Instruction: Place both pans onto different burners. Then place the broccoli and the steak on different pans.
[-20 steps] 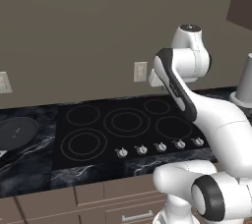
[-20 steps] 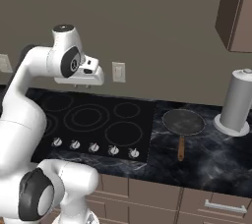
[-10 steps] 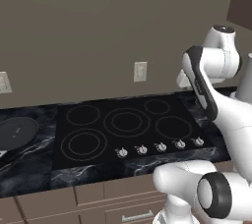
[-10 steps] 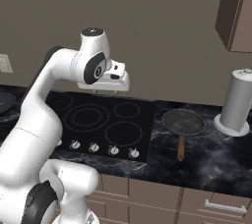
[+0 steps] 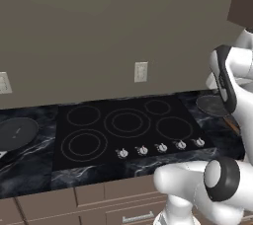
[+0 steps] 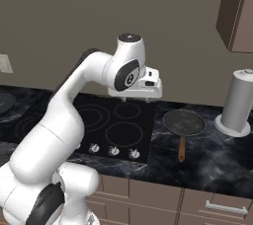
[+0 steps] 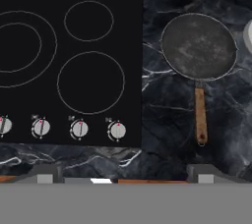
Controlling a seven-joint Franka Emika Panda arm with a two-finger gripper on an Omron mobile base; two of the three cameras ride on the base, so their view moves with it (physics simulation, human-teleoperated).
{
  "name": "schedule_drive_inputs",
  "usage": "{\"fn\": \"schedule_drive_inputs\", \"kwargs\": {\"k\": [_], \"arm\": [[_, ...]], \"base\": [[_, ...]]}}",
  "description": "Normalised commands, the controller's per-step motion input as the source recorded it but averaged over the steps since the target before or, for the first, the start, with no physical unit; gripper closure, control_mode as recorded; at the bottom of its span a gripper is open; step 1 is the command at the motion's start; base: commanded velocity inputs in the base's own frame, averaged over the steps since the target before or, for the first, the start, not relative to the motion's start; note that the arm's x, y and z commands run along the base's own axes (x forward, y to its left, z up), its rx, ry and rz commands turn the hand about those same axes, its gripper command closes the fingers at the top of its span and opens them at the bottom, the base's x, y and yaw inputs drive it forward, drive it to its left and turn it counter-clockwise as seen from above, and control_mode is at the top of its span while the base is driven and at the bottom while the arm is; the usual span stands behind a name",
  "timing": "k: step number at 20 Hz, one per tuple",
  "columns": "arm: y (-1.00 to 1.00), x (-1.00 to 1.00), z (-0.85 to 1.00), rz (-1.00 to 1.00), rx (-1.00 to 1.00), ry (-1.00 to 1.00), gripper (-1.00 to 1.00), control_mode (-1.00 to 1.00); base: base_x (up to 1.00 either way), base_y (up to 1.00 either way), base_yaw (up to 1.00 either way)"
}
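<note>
Left of the cooktop [image 5: 123, 142] sits the plain black pan [image 5: 16, 133] on the marble counter [image 6: 212, 162], burner rings [image 7: 91, 82] all bare, and right of the cooktop lies the speckled pan [image 7: 199, 46], wooden handle toward the front edge; gripper [image 6: 141, 91] hangs above the cooktop's right edge, can't tell how its jaws stand

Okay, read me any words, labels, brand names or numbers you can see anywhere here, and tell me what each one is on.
There is no readable text.
The knobs on the cooktop carry only small red pointer marks, no numbers.
The speckled pan, the wall outlet and the grey canister are unlabelled.
The round mark on the arm's joint is too blurred to read.
</note>
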Motion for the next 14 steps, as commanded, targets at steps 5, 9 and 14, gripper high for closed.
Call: {"fn": "schedule_drive_inputs", "kwargs": {"k": [5,9,14], "arm": [[-0.8,0.0,-0.06,0.0,-0.05,0.11,-1.0,-1.0],[-0.64,-0.04,-0.24,0.0,-0.03,0.12,-1.0,-1.0],[-0.44,-0.01,-0.38,-0.1,0.0,0.06,-1.0,-1.0]], "base": [[0.0,0.0,0.0],[0.0,0.0,0.0],[0.0,0.0,0.0]]}}
